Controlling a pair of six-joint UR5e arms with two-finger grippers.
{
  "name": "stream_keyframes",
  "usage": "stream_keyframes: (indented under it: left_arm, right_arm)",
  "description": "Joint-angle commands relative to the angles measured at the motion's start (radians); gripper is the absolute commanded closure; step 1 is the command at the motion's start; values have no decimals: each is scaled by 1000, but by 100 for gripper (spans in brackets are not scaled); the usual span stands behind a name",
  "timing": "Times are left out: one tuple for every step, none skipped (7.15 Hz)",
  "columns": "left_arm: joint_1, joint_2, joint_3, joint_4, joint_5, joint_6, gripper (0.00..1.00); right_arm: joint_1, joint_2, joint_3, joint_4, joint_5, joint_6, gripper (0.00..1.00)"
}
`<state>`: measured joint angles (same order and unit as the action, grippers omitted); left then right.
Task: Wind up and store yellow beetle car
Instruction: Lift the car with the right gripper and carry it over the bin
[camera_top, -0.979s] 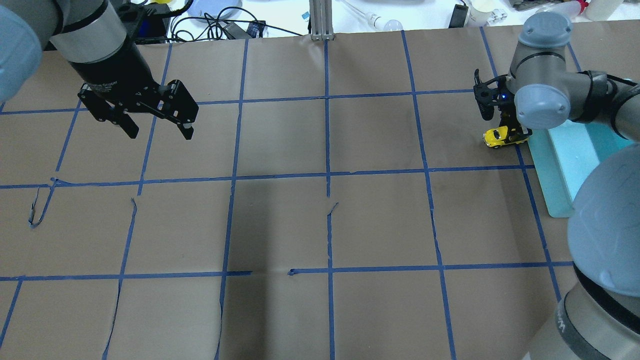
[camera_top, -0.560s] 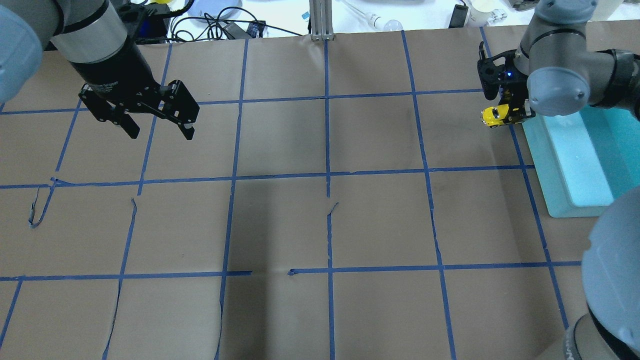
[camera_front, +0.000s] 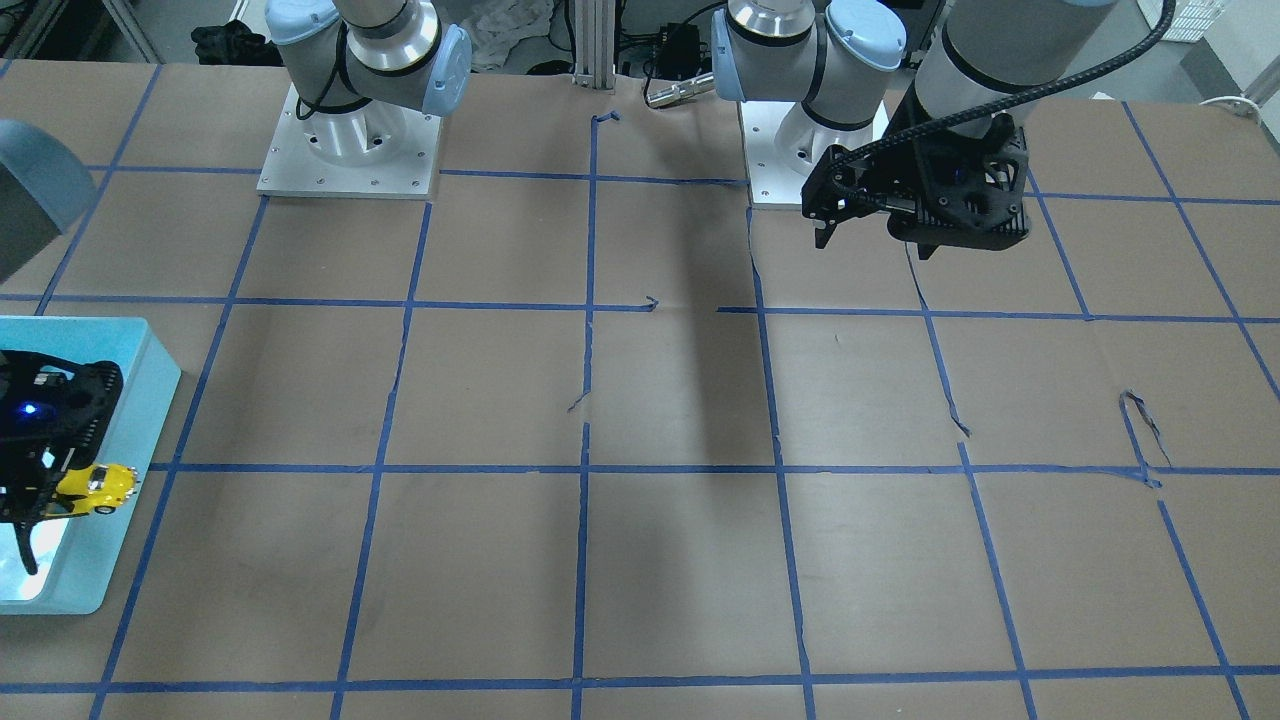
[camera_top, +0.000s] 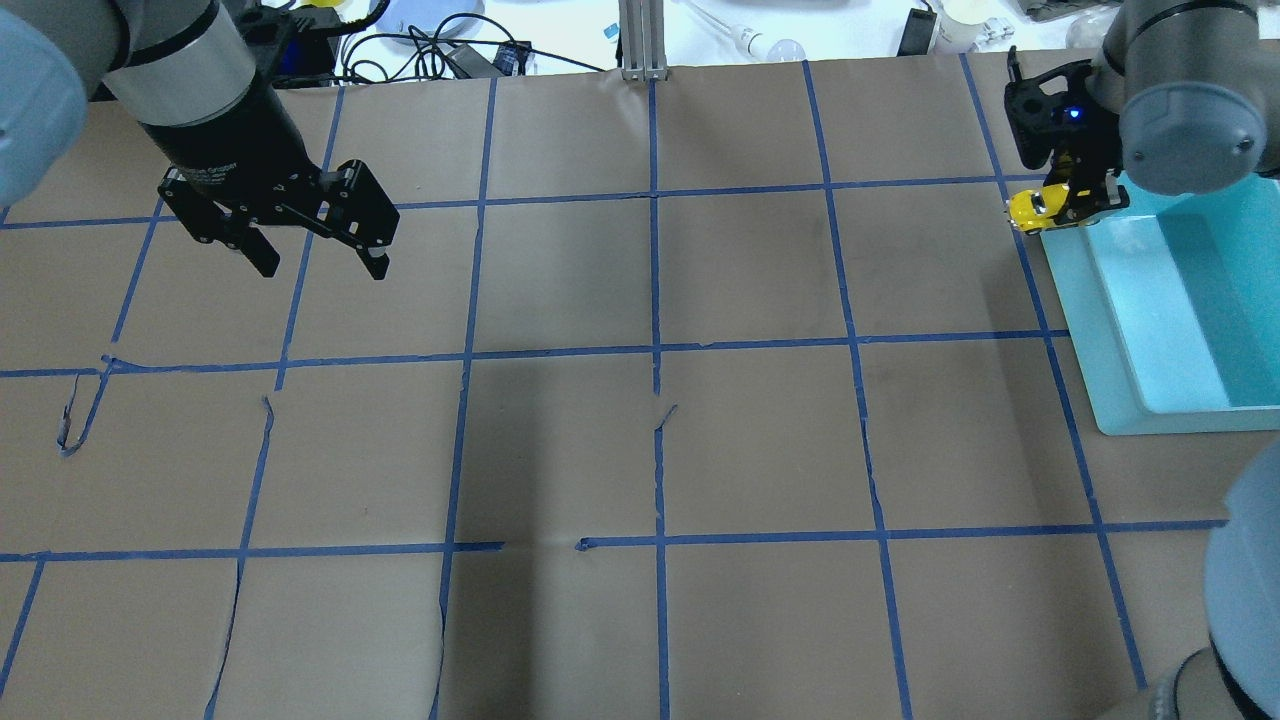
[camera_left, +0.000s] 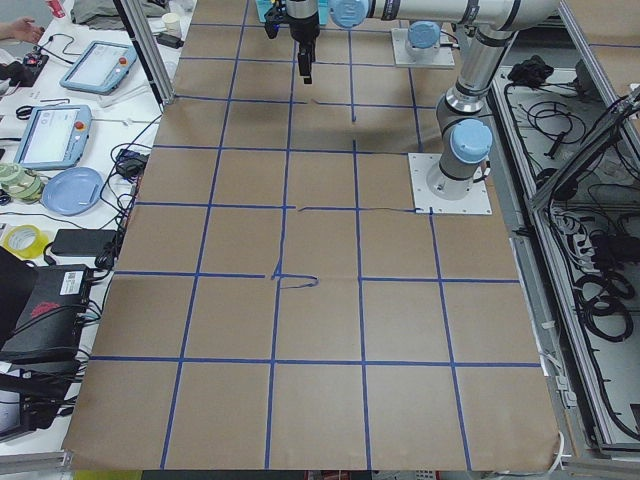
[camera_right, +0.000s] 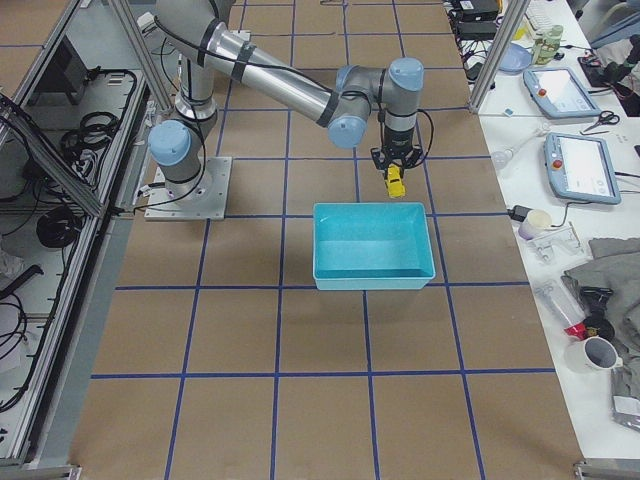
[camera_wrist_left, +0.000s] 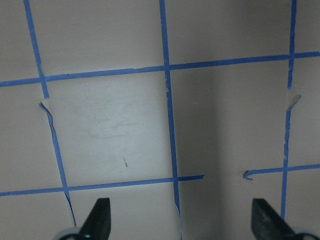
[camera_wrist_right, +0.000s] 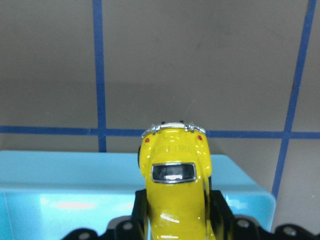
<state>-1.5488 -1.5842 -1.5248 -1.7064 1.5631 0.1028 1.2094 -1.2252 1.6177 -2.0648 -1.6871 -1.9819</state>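
Car: the yellow beetle car (camera_top: 1040, 208) is off the table, pinched by its sides in the right claw, level, one end sticking out past the fingers
Car's place: over the rim at a corner of the blue bin (camera_top: 1085, 330), the corner far from the robot and toward the table's middle; the free end pokes out over the brown paper
Right claw (camera_top: 1072, 198): clenched on the car, pointing straight down, a blue light lit on its body
Left claw (camera_top: 320, 265): released, fingers spread wide with nothing between them, hanging above the paper well apart from the car and bin
Bin: sits on the robot's right side of the table, nothing visible inside
Table (camera_top: 750, 450): brown paper with a blue tape grid, torn in a few spots
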Motion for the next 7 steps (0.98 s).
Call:
stream_keyframes:
  left_arm:
    - [-1,0,0,1,-5,0,0]
    - [-1,0,0,1,-3,0,0]
    - [-1,1,0,1,-6,0,0]
    - [-1,3,0,1,-3,0,0]
    - [1,3,0,1,-2,0,0]
    - [1,1,0,2,-2,0,0]
    - [3,1,0,2,2,2,0]
  right_arm:
    - [-132,1,27,0,-2,-90,100]
    - [-163,10,54,-4,0,-103,100]
    - [-195,10,85,-14,1,-106,100]
    - [-203,29,108,-56,-2,-104,100]
    - [-203,70,128,-120,-29,-92,100]
    - [-203,93,133,-133,-39,-92,100]
    - [-203,96,137,-135,-40,-89,100]
